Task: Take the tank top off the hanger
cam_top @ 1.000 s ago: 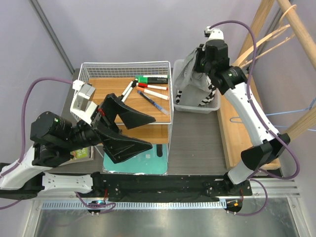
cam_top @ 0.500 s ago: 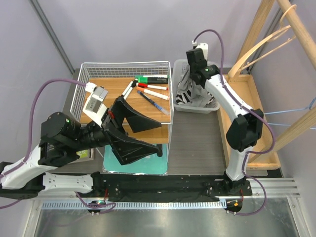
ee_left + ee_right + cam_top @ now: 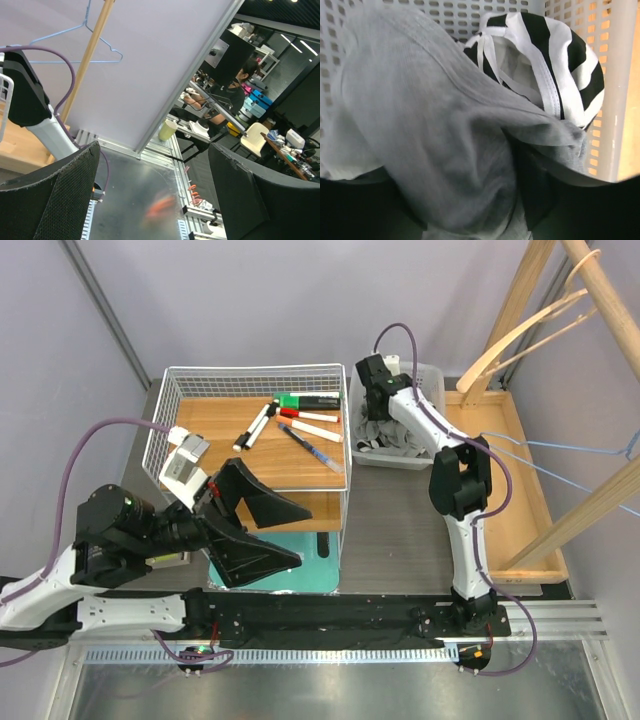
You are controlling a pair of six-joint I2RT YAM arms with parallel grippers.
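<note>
The grey tank top (image 3: 435,130) lies bunched in a white perforated bin (image 3: 432,455) at the upper middle of the overhead view, beside a black-and-white striped garment (image 3: 560,50). The bare blue wire hanger (image 3: 590,448) hangs well apart from it, at the right edge of the frame near the wooden rack (image 3: 500,350). The right gripper (image 3: 376,405) reaches down into the bin, and in its own camera grey cloth covers the bottom of the frame. Its fingers are spread, not pinching the fabric.

At lower left, the left gripper (image 3: 305,535) hangs idle with its fingers spread wide and holds nothing. It sits in front of a wire basket (image 3: 160,430) of markers (image 3: 305,410).

The top looks free of the hanger, so the step in hand appears to be the drop into the bin. The next move calls for a full release and a straight lift, so no cloth is dragged back out.
</note>
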